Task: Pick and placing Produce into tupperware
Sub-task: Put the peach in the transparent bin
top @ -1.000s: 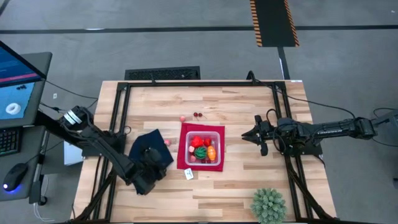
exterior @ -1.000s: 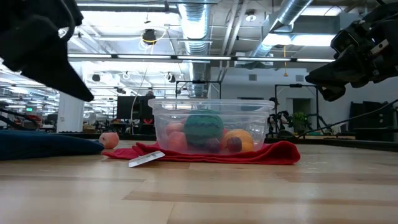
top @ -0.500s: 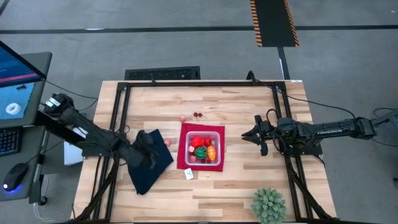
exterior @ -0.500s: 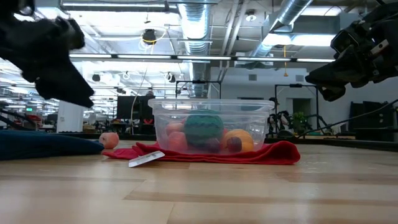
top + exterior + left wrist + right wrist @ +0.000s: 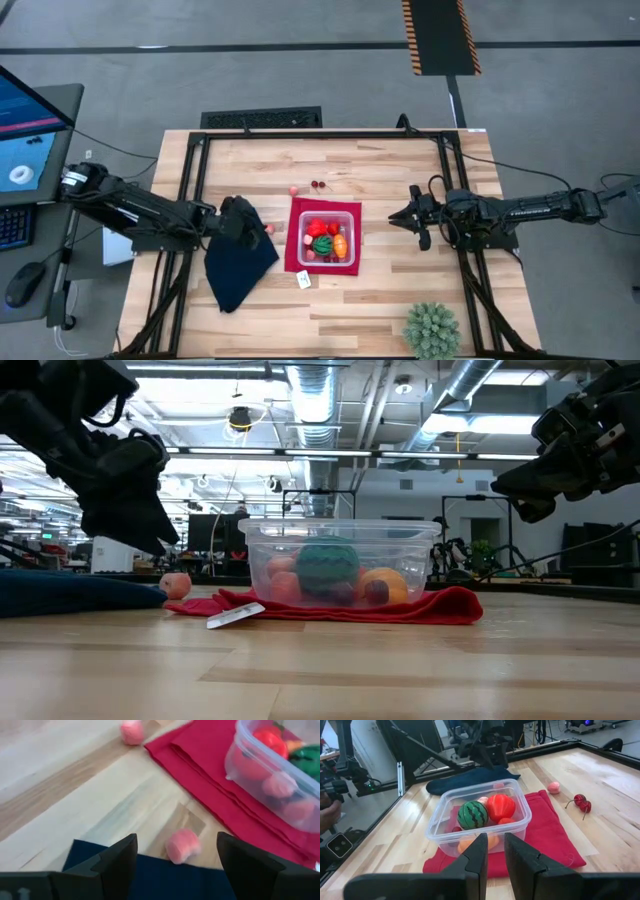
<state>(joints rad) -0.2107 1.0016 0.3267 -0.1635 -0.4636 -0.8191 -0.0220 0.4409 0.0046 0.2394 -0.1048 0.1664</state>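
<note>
At the centre of the wooden table [image 5: 400, 180] a clear tupperware [image 5: 327, 237] sits on a red mat [image 5: 296, 255]. Inside it lie a green striped ball [image 5: 472, 815], a red pepper-shaped piece [image 5: 501, 807], an orange piece [image 5: 382, 585] and some pink pieces low against the walls. Three items of produce remain outside. A pink piece [image 5: 182, 845] lies on the bare wood between the mat and the dark navy cloth [image 5: 238, 265], touching or nearly touching the cloth's edge. A second pink piece [image 5: 132, 731] lies beyond the mat's far corner, and a pair of dark red cherries [image 5: 581, 802] lies on the wood near it. The left gripper [image 5: 175, 855] hangs above the cloth's edge, next to the mat, with its fingers spread wide; the nearer pink piece shows between them in the left wrist view, apart from both, and nothing is held. The right gripper [image 5: 394, 217] hovers above the table, well to the right of the tupperware, pointing toward it; its fingers stand close together with only a narrow gap and hold nothing. A spiky green plant ball [image 5: 432, 329] stands at the table's near edge, and a small white tag [image 5: 304, 280] lies at the mat's near border.
</note>
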